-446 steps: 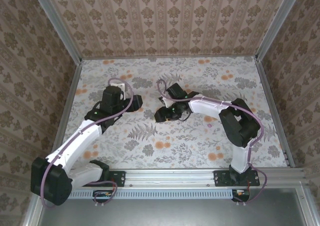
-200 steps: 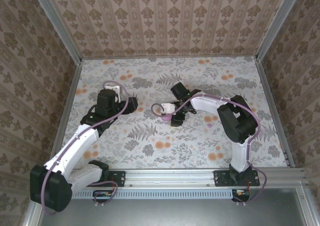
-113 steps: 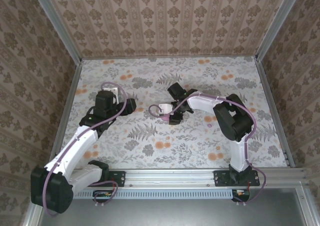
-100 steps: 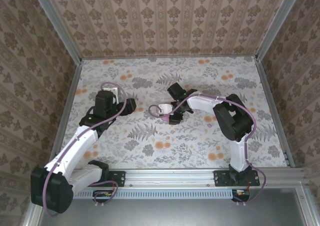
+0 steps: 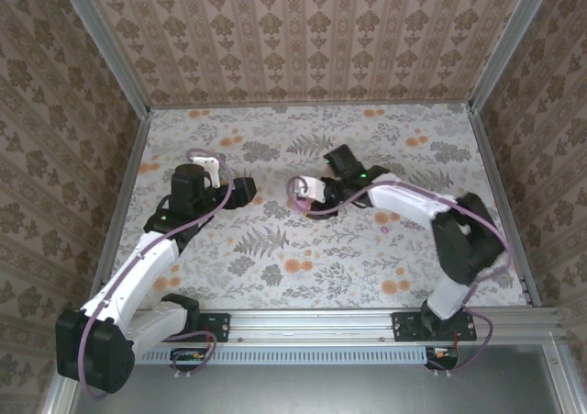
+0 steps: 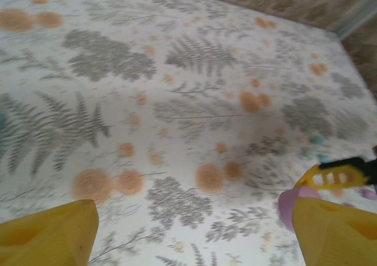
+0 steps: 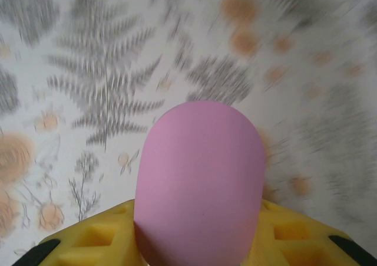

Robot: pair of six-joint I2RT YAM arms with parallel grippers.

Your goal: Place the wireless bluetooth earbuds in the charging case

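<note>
The left hand (image 6: 194,213) is hanging released over the flowered desk (image 6: 177,71). Its yellow fingers (image 6: 53,233) are standing wide apart with nothing between them.

Just off that hand's right finger, the rim of the pink charging case (image 7: 199,183) is showing in the left wrist view. The right hand (image 5: 314,197) is grasping it there. In the right wrist view the yellow pads are pressing both flanks of the smooth shell, and its rounded end is pointing forward, away from the hand. From above, a white patch is showing beside the pink. It is the right gripper's own bracket, and I cannot tell whether the case is open.

Beyond the right hand, a few tiny teal specks are lying on the desk. These are likely the earbuds (image 6: 317,140), too blurred to make out, and they are apart from the case.

The step in hand looks like securing the case — no bud appears to be seated yet. The next move is probably calling for the case to be steadied with its wells facing up. The free left hand would then go for one bud with a narrow, careful pinch — a piece that small will slip or roll easily — and line it up squarely over its well.
</note>
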